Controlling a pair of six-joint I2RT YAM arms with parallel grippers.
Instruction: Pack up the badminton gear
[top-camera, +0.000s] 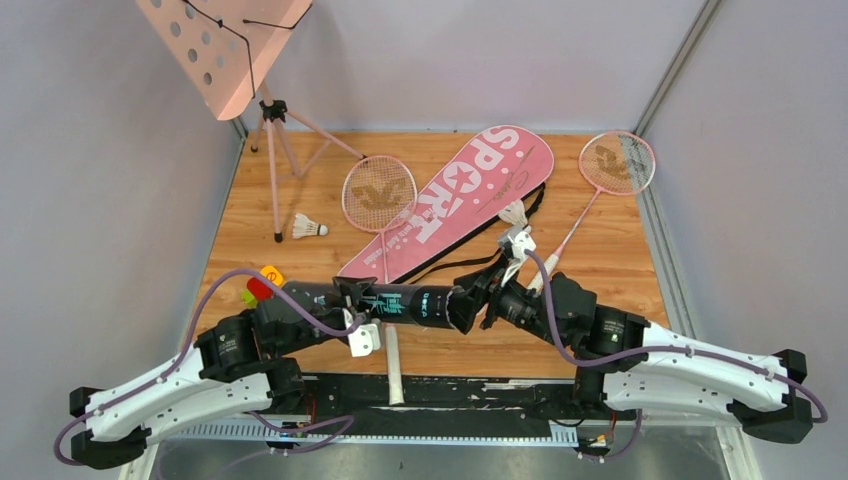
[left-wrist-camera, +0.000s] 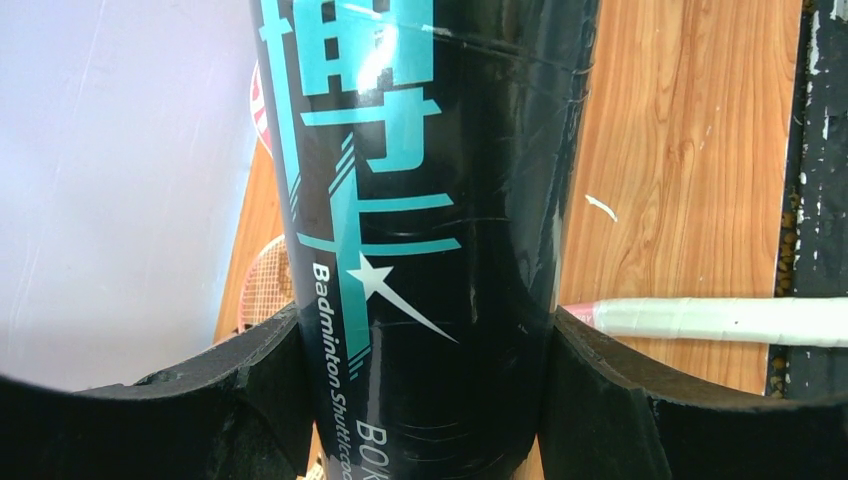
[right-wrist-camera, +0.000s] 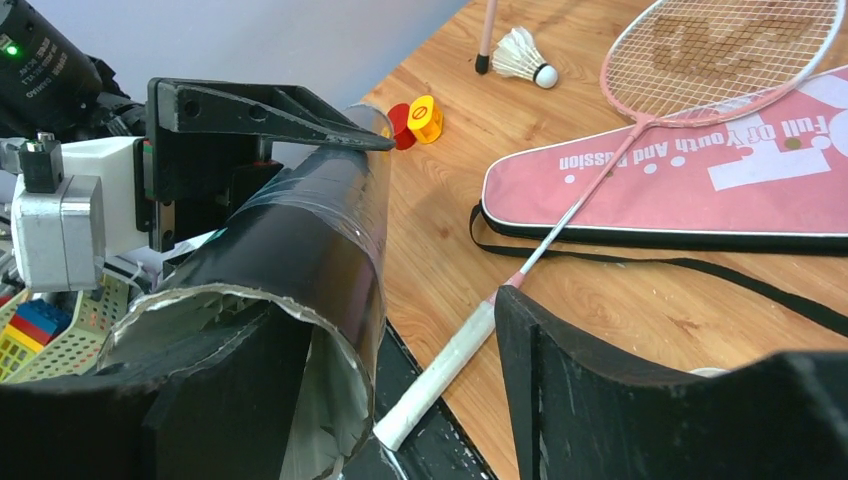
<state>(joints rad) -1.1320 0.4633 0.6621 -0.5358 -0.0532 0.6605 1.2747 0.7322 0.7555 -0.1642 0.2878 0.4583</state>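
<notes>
Badminton gear is mostly loose on the table. The racket bag (top-camera: 455, 195) lies flat, reaching from the middle toward 1 o'clock. One racket (top-camera: 380, 195) has its head at 11 o'clock and its handle running down to 6. The other racket (top-camera: 620, 162) lies at 2 o'clock. The black tube (top-camera: 405, 304) is off the table at 6 o'clock, level, with its open mouth turned toward 3. One shuttlecock (top-camera: 310, 228) sits at 9 o'clock and a second shuttlecock (top-camera: 513, 213) near the middle, against the bag's edge.

The step in hand looks like loading shuttlecocks into the tube; whether any is inside, I cannot tell. Next, the right arm would need to fetch the nearer shuttlecock, pinch it lightly and feed it into the mouth.

The left gripper (left-wrist-camera: 425, 400) is clamped on the tube's body, a finger pressed against each side. The right gripper (right-wrist-camera: 400, 340) has its jaws wide apart at the tube's mouth, one finger by the rim, with nothing between them.
</notes>
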